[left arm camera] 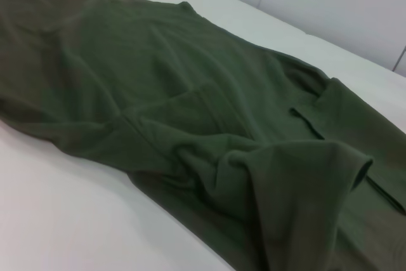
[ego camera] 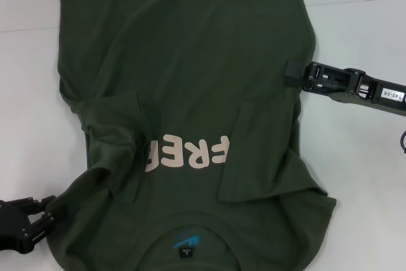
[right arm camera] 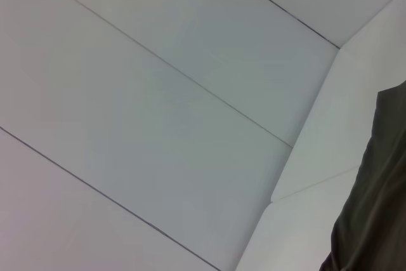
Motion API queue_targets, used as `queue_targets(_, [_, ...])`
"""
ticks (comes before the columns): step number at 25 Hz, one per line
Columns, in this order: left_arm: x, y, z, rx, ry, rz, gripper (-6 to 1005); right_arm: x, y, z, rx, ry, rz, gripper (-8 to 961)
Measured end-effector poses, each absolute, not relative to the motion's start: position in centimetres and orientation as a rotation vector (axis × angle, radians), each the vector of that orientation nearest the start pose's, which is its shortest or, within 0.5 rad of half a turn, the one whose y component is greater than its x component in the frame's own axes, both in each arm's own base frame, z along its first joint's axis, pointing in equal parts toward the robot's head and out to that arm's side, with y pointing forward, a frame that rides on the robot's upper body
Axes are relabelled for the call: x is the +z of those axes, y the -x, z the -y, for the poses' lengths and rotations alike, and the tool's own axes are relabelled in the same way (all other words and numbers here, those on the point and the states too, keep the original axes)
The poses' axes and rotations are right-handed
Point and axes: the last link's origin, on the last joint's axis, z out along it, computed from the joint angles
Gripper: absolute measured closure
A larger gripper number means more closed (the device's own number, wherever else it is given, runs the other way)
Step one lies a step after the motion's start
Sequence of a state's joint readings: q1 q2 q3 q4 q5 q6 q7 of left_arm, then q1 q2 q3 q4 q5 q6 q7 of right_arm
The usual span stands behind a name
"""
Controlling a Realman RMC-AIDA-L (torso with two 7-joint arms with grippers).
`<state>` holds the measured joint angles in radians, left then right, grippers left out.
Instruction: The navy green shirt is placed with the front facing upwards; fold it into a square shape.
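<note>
The navy green shirt [ego camera: 184,80] lies face up on the white table, collar [ego camera: 187,236] nearest me and hem at the far end. Both sleeves are folded in over the chest, and the left one [ego camera: 111,122] covers part of the pale "FREE" letters [ego camera: 190,153]. My left gripper [ego camera: 45,214] is at the near left, closing on the shirt's shoulder edge, where the cloth bunches toward it. My right gripper [ego camera: 293,73] is held above the shirt's right side edge, about halfway along the body. The left wrist view shows rumpled shirt [left arm camera: 209,138] cloth; the right wrist view shows only a strip of shirt [right arm camera: 377,207].
The white table [ego camera: 32,93] extends on both sides of the shirt. A white panelled wall [right arm camera: 158,93] rises behind the table. A black cable [ego camera: 402,139] hangs at the right edge of the head view.
</note>
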<state>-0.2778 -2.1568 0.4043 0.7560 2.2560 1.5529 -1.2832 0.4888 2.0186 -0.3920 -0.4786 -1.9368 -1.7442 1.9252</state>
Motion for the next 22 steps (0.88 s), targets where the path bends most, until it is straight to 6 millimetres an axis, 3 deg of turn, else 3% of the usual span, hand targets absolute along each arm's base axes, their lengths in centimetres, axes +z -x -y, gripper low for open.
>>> queue_targets(4, [0.4, 35.6, -24.4, -0.483, 2.502, 0.916, 703, 3.7, -28.4, -30.6, 1.287, 2.312, -1.553, 24])
queue_targets(7, [0.4, 35.5, -24.7, -0.48, 2.503, 0.923, 911, 3.7, -28.4, -30.6, 1.288, 2.311, -1.552, 25])
queue_targets(17, [0.5, 35.1, -25.2, -0.499, 2.505, 0.916, 959, 3.5, -28.6, -30.4, 1.253, 2.327, -1.559, 25])
queue_targets(22, [0.5, 34.8, -25.5, -0.511, 2.512, 0.919, 960, 3.3, -29.8, -29.6, 1.131, 2.361, -1.614, 26])
